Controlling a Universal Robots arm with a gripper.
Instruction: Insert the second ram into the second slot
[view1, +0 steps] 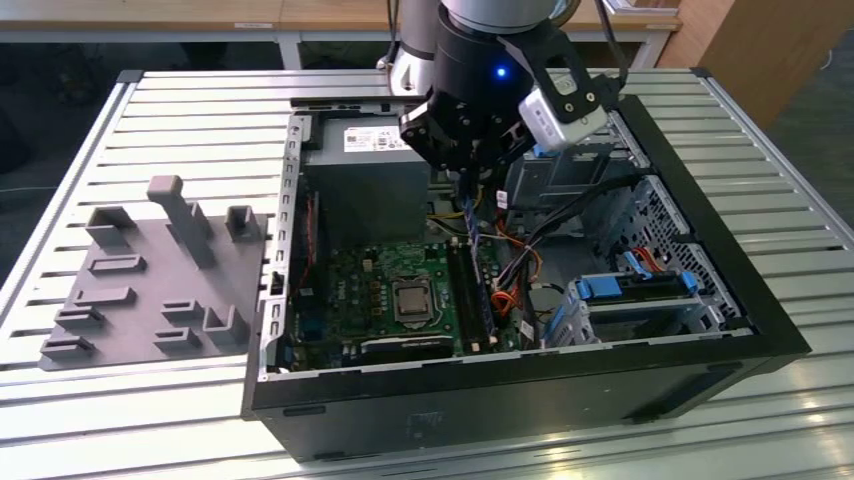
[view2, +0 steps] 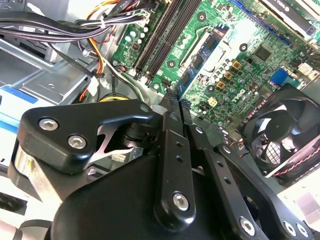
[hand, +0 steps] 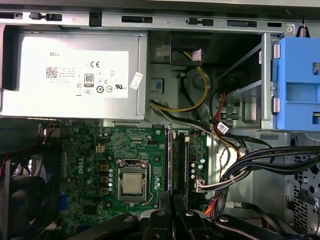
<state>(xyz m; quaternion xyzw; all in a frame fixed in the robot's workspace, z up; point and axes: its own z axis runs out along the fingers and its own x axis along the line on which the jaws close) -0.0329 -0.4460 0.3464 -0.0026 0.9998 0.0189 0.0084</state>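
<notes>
Blue ram (view2: 199, 62) sits clamped between the fingertips of the gripper (view2: 175, 100), jaws drawn together on its thin edge. The ram is held above the green board (hand: 95, 150), parallel to the dark slots (view2: 157, 37) and just beside them on the CPU socket (hand: 132, 182) side, not yet seated. In the exterior view the arm (view1: 481, 60) hangs over the open case (view1: 747, 330). A grey fixture (view1: 147, 290) lies outside the case, on the exterior view's left.

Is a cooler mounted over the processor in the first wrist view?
No, the processor sits in its socket on the motherboard with its metal lid bare and nothing over it.
</notes>
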